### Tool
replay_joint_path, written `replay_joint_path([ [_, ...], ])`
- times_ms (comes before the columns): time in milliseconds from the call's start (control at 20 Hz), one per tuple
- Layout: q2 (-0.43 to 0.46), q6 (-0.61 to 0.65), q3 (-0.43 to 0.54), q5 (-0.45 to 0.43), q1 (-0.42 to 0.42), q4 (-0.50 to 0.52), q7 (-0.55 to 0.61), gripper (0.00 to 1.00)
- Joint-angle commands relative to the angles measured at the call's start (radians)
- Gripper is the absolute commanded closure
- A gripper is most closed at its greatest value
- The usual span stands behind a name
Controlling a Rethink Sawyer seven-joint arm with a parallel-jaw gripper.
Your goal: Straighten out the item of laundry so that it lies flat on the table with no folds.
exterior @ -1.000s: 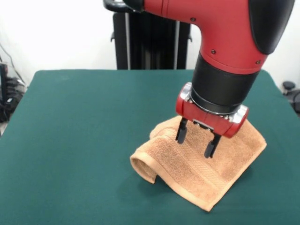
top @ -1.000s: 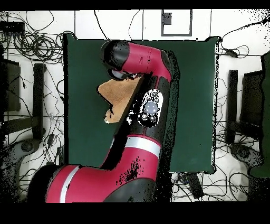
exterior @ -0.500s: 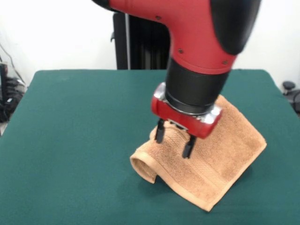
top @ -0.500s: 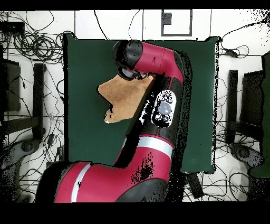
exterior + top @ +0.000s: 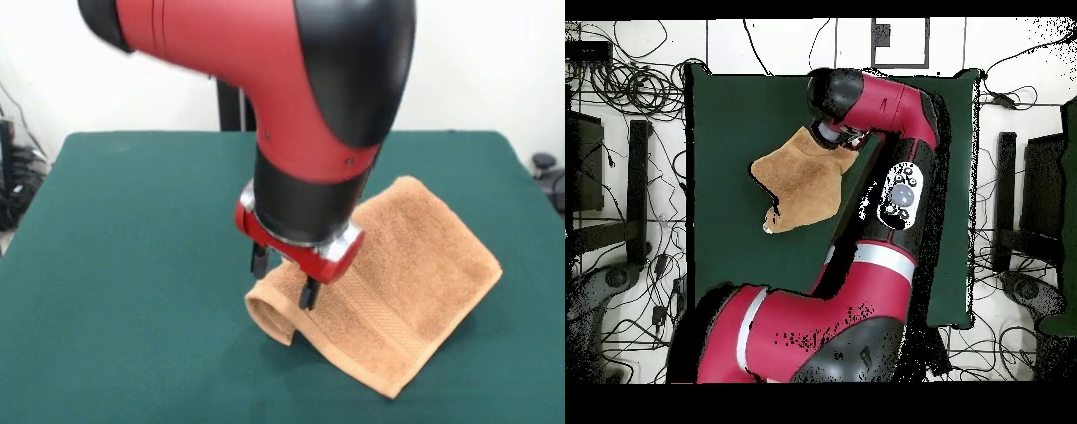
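Directly beneath my hand (image 5: 282, 281), fingers parted and empty, sits the rolled-under corner of the towel (image 5: 397, 283); the rest spreads away across the green counter (image 5: 132, 247), so I'd pull that curl outward.

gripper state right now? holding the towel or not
Gripper: open, holding nothing; its fingers straddle the rolled-over edge of the towel without having closed on it.
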Motion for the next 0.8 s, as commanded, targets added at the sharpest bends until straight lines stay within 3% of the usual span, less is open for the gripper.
replay_joint_path([
  [50, 0.172, 0.194, 0.041, 0.043, 0.024, -0.110, 0.352, 0.00],
  [200, 0.197, 0.172, 0.014, 0.055, 0.041, -0.111, 0.450, 0.00],
  [500, 0.308, 0.304, -0.039, 0.071, 0.020, -0.274, 0.537, 0.00],
  [800, 0.266, 0.254, -0.010, 0.049, 0.010, -0.219, 0.485, 0.00],
])
